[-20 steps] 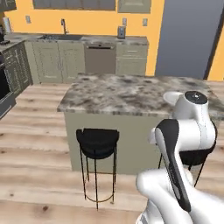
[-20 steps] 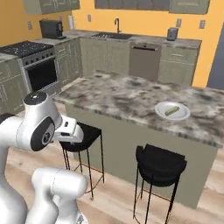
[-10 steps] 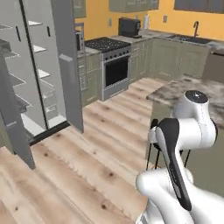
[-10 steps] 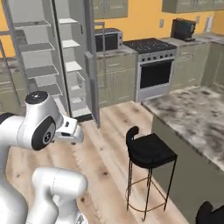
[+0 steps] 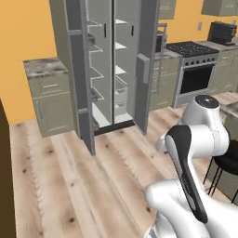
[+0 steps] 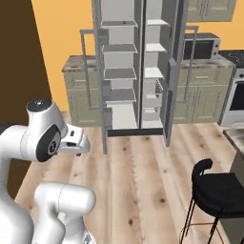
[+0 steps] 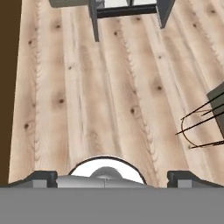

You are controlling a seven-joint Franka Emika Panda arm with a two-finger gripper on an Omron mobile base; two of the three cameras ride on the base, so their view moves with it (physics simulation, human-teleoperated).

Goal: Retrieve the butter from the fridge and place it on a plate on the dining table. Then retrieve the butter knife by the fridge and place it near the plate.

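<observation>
Since the earlier frames the whole view had been swung round by the base, so that the island with its plate was no longer faced and the fridge (image 5: 114, 69) was brought to the middle of both base views. The hand (image 7: 111, 177) was seen in the hand view pointed down at the bare wooden floor (image 7: 109, 87), its two dark fingertips (image 7: 41, 177) held wide apart with nothing between them. Further out, the foot of the fridge was seen at the top of that view and the wire legs of a black stool (image 6: 217, 193) at its right edge. The fridge was seen standing with both doors swung open, its pale shelves exposed; a small dark thing was seen on the top left shelf, too small to name, and the butter could not be made out. A sage-green cabinet with a marble worktop (image 5: 44, 67) was seen just left of the fridge, and a stove (image 5: 197, 69) to its right.
</observation>
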